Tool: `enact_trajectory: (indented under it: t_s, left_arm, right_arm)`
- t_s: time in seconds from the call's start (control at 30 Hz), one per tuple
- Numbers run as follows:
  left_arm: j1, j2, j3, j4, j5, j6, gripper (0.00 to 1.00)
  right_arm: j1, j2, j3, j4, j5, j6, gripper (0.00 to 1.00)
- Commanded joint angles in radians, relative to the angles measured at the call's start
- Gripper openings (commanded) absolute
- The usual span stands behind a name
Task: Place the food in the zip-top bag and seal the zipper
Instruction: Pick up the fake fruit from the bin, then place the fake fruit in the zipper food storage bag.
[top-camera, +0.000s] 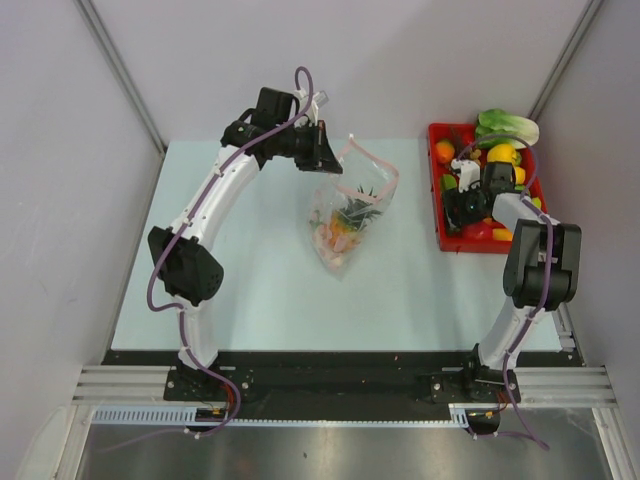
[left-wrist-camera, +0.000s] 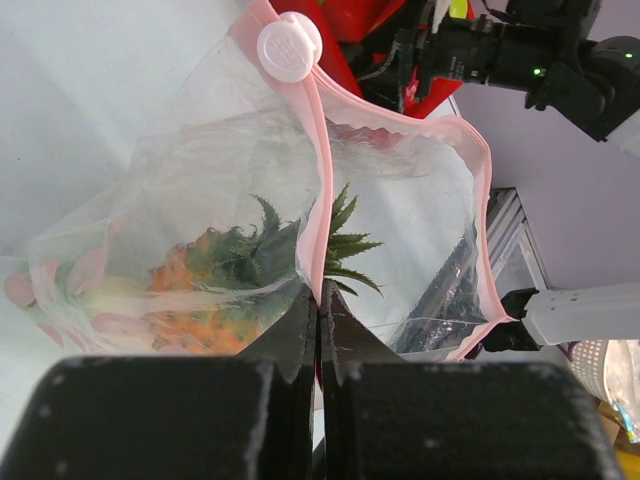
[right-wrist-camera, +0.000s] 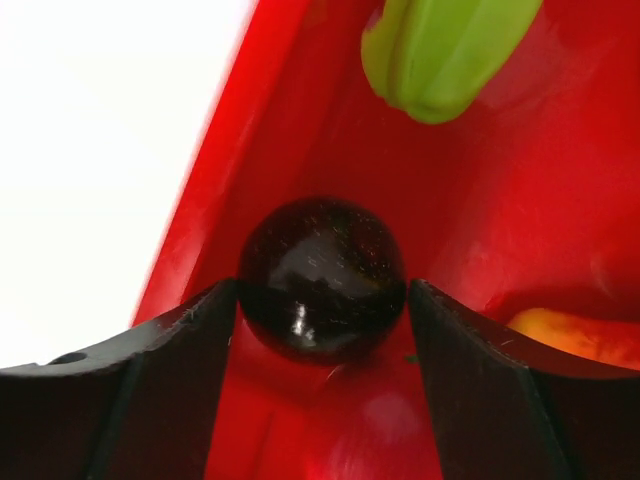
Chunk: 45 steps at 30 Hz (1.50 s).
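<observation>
The clear zip-top bag (top-camera: 350, 215) lies mid-table with its mouth lifted toward the far left. My left gripper (top-camera: 325, 160) is shut on the bag's pink zipper strip (left-wrist-camera: 322, 180), below the white slider (left-wrist-camera: 289, 47). The left wrist view shows the jaws (left-wrist-camera: 320, 290) pinched on the strip. Orange food (left-wrist-camera: 190, 275) and a dark spiky-leaved piece (left-wrist-camera: 250, 250) sit inside the bag. My right gripper (top-camera: 462, 205) is down in the red tray (top-camera: 437, 190). Its open fingers flank a dark glossy ball (right-wrist-camera: 322, 275), which rests on the tray floor.
The tray at the far right holds more toy food: a green leafy vegetable (top-camera: 507, 127), a yellow piece (top-camera: 503, 153), an orange piece (top-camera: 444, 151). A green fruit (right-wrist-camera: 450, 50) and an orange piece (right-wrist-camera: 570, 335) lie close to the right fingers. Grey walls enclose the table.
</observation>
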Motion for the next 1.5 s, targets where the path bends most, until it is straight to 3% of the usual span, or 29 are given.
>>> enact_trajectory:
  t_s: [0.0, 0.07, 0.3, 0.57, 0.77, 0.9, 1.1, 1.33, 1.4, 1.47]
  left_arm:
    - [0.001, -0.020, 0.013, 0.003, -0.004, 0.021, 0.00]
    - [0.000, -0.027, 0.006, 0.002, -0.004, 0.024, 0.00]
    - [0.000, -0.028, -0.005, 0.003, -0.003, 0.033, 0.00]
    - [-0.003, -0.019, -0.010, 0.002, 0.011, 0.030, 0.00]
    - [-0.005, -0.023, -0.019, 0.002, 0.023, 0.032, 0.00]
    - [-0.012, -0.028, -0.013, 0.006, 0.034, 0.038, 0.00]
    - [-0.012, -0.054, -0.011, 0.035, 0.077, 0.010, 0.00]
    - [-0.003, -0.057, -0.017, 0.051, 0.125, -0.022, 0.00]
    - [0.000, -0.053, -0.017, 0.054, 0.142, -0.027, 0.00]
    - [0.001, -0.053, -0.022, 0.063, 0.157, -0.031, 0.00]
  right_arm:
    - [0.005, 0.064, 0.026, 0.037, 0.038, -0.025, 0.76]
    - [0.005, 0.077, 0.037, 0.029, 0.038, -0.021, 0.76]
    - [-0.030, 0.007, 0.063, 0.001, 0.023, -0.019, 0.45]
    - [-0.023, -0.252, 0.169, -0.042, -0.161, 0.074, 0.36]
    - [0.117, -0.410, 0.213, 0.010, -0.313, 0.269, 0.36]
    - [0.322, -0.440, 0.242, 0.069, -0.306, 0.352, 0.36]
    - [0.474, -0.377, 0.264, 0.095, -0.252, 0.345, 0.35]
    - [0.528, -0.260, 0.264, 0.130, -0.212, 0.321, 0.34]
    - [0.536, -0.225, 0.262, 0.159, -0.181, 0.324, 0.39]
    - [0.542, -0.206, 0.264, 0.185, -0.161, 0.337, 0.57]
